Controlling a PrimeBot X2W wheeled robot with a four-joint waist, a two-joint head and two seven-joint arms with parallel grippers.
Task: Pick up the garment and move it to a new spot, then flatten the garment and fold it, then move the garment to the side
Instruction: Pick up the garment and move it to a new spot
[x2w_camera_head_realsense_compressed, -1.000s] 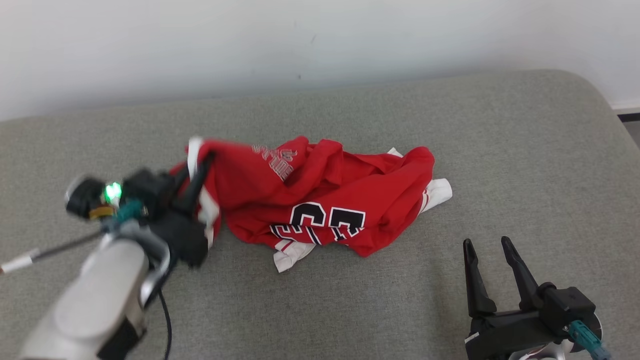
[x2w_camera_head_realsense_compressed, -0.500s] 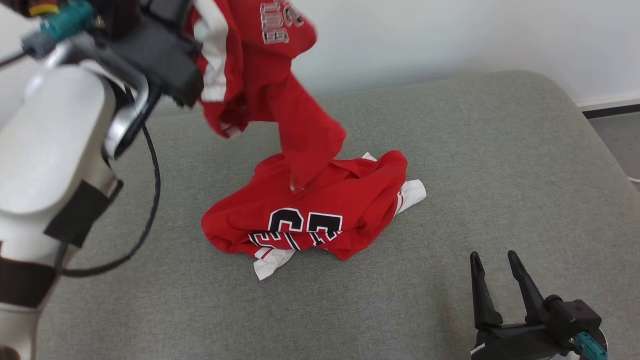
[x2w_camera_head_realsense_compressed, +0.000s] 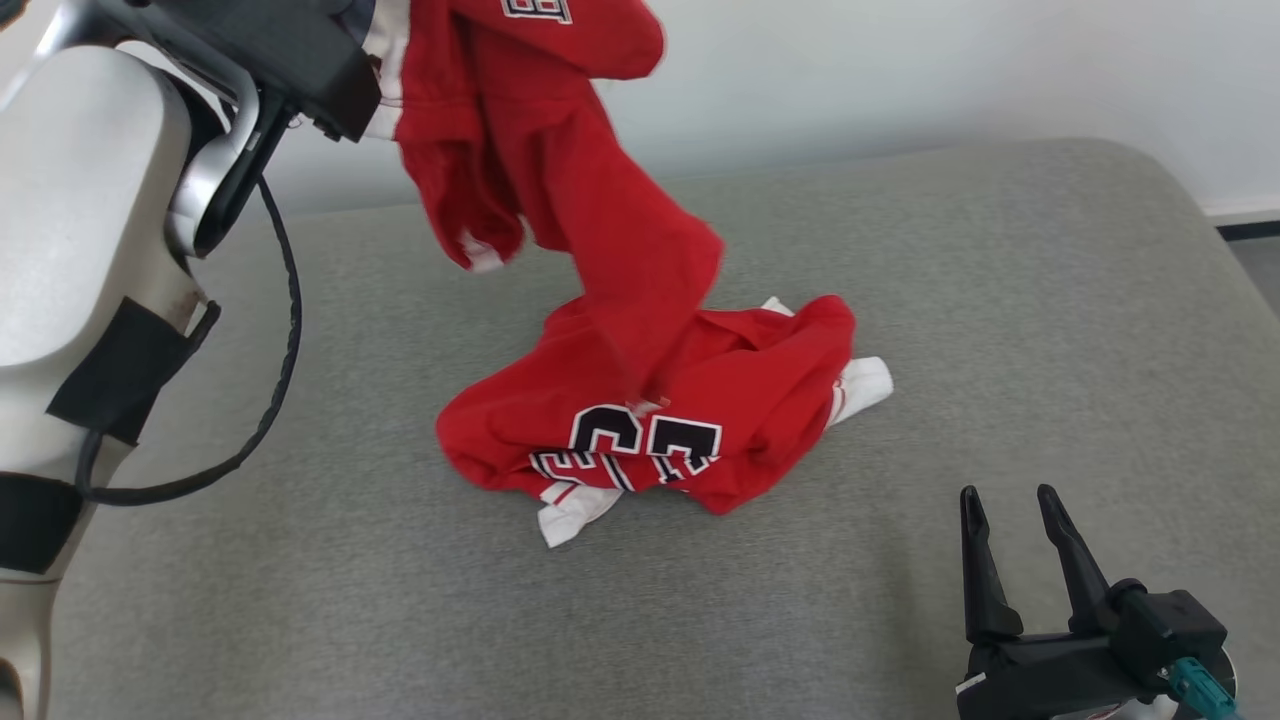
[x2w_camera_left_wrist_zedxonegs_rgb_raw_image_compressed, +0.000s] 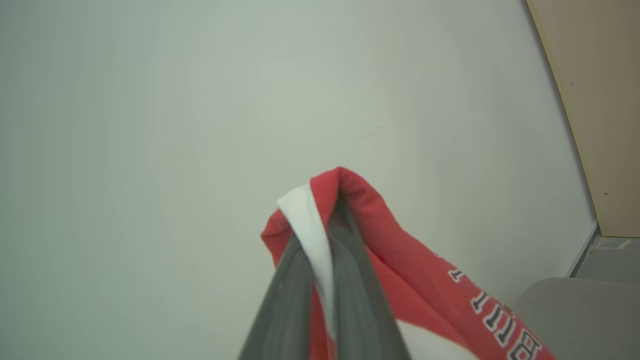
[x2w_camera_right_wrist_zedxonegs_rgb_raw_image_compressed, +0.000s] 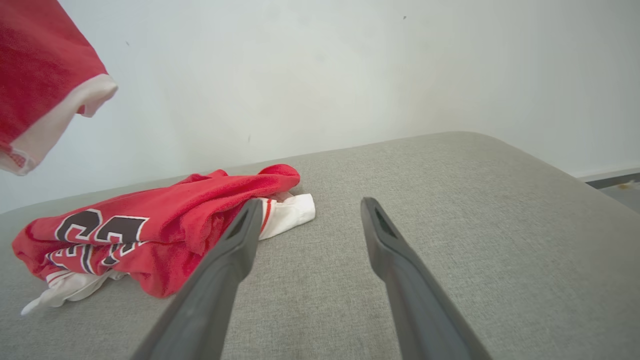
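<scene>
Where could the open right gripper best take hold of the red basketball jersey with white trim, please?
Grip the red jersey's white-trimmed corner at the heap's right, coming in low from the right gripper's side. It lies free on the grey fabric cushion, far from the left gripper's hold.

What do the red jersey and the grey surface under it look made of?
Red jersey: soft matte knit fabric, probably synthetic sports cloth; it drapes and bunches in loose folds. Grey surface: matte woven upholstery cloth, seemingly over padding; fine heathered weave, rounded edge.
</scene>
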